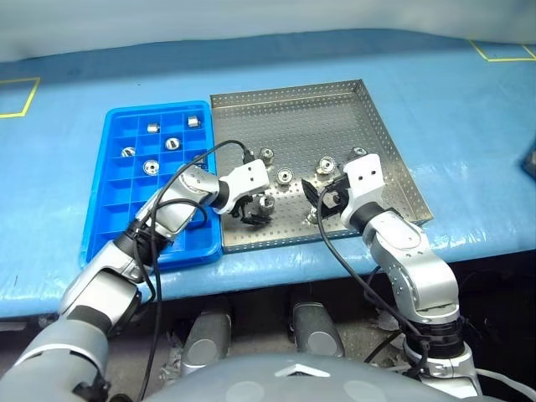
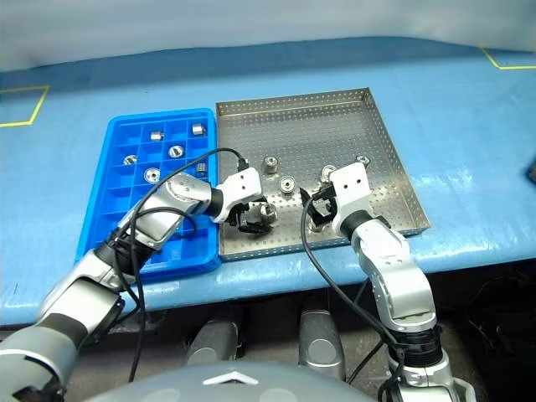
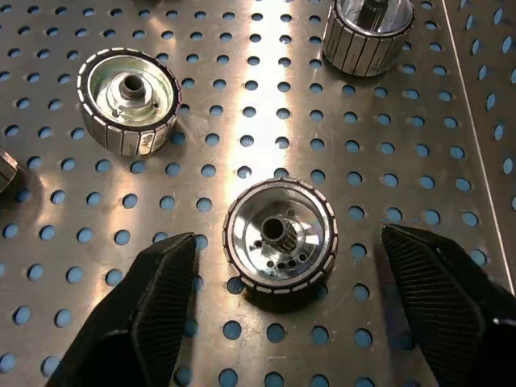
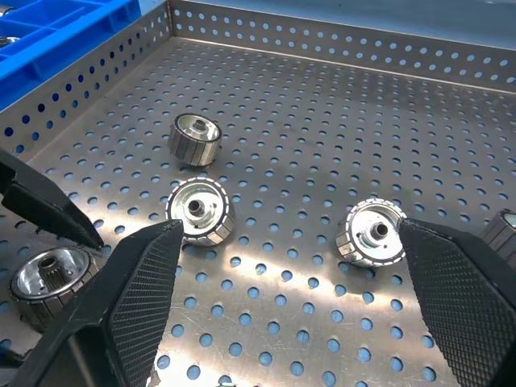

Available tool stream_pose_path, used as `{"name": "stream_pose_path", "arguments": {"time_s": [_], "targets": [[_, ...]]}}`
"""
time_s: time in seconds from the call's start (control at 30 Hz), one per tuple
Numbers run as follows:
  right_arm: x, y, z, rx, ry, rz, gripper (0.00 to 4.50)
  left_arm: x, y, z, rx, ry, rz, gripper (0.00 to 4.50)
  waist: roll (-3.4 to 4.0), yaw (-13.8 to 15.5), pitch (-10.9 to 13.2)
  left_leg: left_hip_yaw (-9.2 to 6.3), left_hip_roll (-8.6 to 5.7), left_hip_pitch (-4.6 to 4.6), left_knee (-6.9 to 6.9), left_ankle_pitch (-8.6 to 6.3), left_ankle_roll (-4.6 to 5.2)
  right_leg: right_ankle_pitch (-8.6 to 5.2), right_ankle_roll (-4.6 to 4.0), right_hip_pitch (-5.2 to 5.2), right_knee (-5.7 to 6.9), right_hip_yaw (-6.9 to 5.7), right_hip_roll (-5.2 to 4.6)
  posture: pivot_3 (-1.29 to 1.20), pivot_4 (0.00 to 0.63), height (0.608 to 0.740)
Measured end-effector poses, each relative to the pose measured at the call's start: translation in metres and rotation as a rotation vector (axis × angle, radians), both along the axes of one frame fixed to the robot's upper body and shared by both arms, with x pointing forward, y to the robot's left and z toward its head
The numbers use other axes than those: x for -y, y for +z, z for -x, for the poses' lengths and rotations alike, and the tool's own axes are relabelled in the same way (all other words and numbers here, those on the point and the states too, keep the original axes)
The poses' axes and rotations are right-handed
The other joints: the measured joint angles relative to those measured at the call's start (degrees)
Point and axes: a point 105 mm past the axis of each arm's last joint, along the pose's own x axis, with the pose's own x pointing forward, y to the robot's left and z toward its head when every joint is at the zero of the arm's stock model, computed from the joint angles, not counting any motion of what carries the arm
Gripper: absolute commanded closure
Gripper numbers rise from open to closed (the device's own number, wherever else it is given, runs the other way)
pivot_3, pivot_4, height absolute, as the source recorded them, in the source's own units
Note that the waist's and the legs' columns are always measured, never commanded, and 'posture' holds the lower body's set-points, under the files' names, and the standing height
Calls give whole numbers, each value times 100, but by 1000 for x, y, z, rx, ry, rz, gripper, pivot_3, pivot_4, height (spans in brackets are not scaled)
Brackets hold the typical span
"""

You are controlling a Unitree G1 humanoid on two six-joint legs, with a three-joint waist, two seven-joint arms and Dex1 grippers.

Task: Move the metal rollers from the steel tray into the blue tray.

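The steel tray (image 1: 311, 117) lies in the middle of the blue table, with the blue tray (image 1: 117, 219) against its left side. Several metal rollers (image 1: 285, 177) stand loose on the perforated floor, and several more (image 1: 172, 143) sit in the blue tray's far compartments. My left gripper (image 3: 288, 240) is open, low over the tray's near left part. Its fingers (image 3: 153, 298) flank one roller (image 3: 280, 234) with a gap on each side. My right gripper (image 4: 290, 230) is open above the near right part, with rollers (image 4: 199, 211) in front of it and nothing between its fingers.
The steel tray's low perforated rim (image 4: 322, 40) runs along the far side. Yellow tape marks (image 1: 18, 99) lie on the blue table at the far left and far right. The table's front edge (image 1: 293, 266) is just below both trays.
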Motion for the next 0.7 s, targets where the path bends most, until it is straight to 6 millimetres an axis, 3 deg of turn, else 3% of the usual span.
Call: {"name": "stream_pose_path", "arguments": {"time_s": [0.1,0.27,0.43,0.53,0.57,0.7], "targets": [[0,1,0,2,0,-1,0,2,1,1,3,-3,17,2821,0,-2,0,0,0,0,2,0,0,0,1,0,1,0,0,-90,150,740],[-5,1,-1,4,15,-6,0,-6,7,2,-3,63,93,2836,0,-22,0,1,1,0,1,0,0,1,1,-2,2,3,0,-55,150,740],[-17,5,-2,14,53,-14,0,-31,44,-9,119,340,333,2836,0,0,0,0,2,0,3,0,0,1,1,-5,3,6,-1,-25,150,740],[-26,11,-4,35,84,-21,0,-57,74,-15,263,550,479,2836,0,45,0,1,2,1,5,0,0,3,3,-2,2,7,-1,3,150,740],[-34,14,-5,42,111,-27,0,-74,82,-15,324,674,533,2836,0,35,0,4,2,3,4,0,0,4,4,-3,1,10,-2,18,150,740],[-65,21,-5,69,225,-46,0,-146,81,2,492,1090,542,2836,-2,74,-1,12,6,9,-2,1,-2,8,-4,-5,2,15,0,55,150,740]]}}
